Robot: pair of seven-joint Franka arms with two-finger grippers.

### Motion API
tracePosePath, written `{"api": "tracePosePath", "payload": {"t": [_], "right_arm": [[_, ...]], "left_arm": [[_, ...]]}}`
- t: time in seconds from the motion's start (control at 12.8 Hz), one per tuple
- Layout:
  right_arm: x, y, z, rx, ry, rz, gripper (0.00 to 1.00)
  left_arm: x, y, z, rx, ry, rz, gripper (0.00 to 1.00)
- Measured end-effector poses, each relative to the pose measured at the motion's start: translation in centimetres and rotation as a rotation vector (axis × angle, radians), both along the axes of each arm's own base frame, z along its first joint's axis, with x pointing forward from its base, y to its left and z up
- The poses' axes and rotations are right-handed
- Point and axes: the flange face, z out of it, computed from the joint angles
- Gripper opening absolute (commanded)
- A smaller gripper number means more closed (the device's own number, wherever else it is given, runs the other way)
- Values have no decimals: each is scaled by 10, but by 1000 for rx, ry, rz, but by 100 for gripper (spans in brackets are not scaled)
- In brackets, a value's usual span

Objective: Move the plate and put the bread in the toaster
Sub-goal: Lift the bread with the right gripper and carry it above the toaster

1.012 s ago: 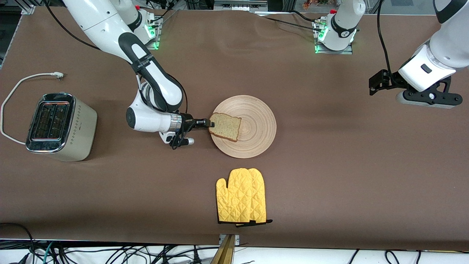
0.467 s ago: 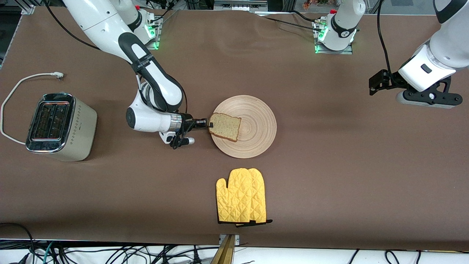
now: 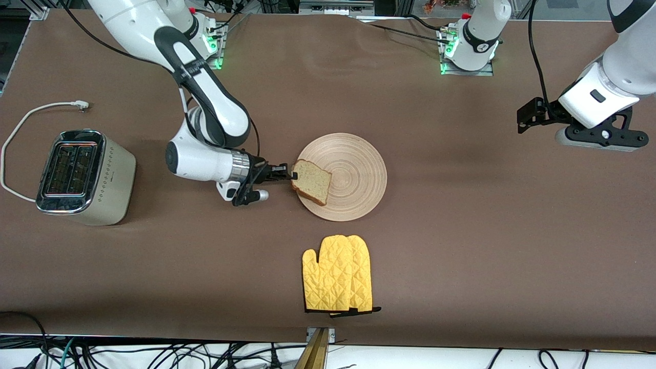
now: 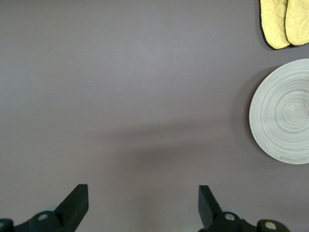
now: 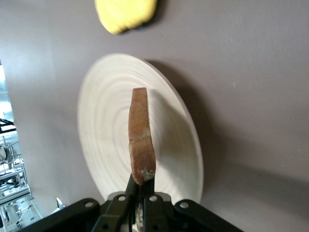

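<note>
While no legible writing shows, right gripper (image 3: pixel 293 176) jaws pinch bread slice (image 3: pixel 311 181) over plate (image 3: pixel 359 192); left gripper (image 4: pixel 143 203) jaws wide, empty, over surface.

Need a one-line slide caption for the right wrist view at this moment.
Right gripper shut on the bread, gripped by its crust edge above the plate, yellow oven mitt visible on the table.

The plate (image 3: pixel 353 177) was pale beige wood with concentric ring grooves. The bread (image 3: pixel 311 182) was light tan, speckled, with a darker brown crust. The toaster (image 3: pixel 84 177) was cream-beige, chrome-topped, with what looked like small dots on its side, and a white cord (image 3: pixel 20 128). The oven mitt (image 3: pixel 338 281) was quilted yellow, dark-edged. The table (image 3: pixel 461 230) was brown.
</note>
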Motion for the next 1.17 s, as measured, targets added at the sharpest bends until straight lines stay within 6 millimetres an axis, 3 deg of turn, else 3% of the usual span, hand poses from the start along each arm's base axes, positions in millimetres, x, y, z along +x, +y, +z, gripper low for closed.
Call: {"api": "tracePosePath", "payload": {"t": [0.16,0.23,0.39,0.62,0.93,1.17], "right_arm": [[10,-20,36,-2,-38,-10,0],[16,-40,50,-17,-39,4,0],[32,-91,79,-86,-18,81,0],[55,-183,133,-284,31,179,0],[53,-276,188,-623,134,223,0],[34,-359,221,-815,228,161,0]], "left_arm": [[0,-1,0,0,0,-1,100],[0,-1,0,0,0,-1,100],[0,-1,0,0,0,-1,100],[0,-1,0,0,0,-1,100],[0,-1,0,0,0,-2,100],[0,-1,1,0,0,-3,100]]}}
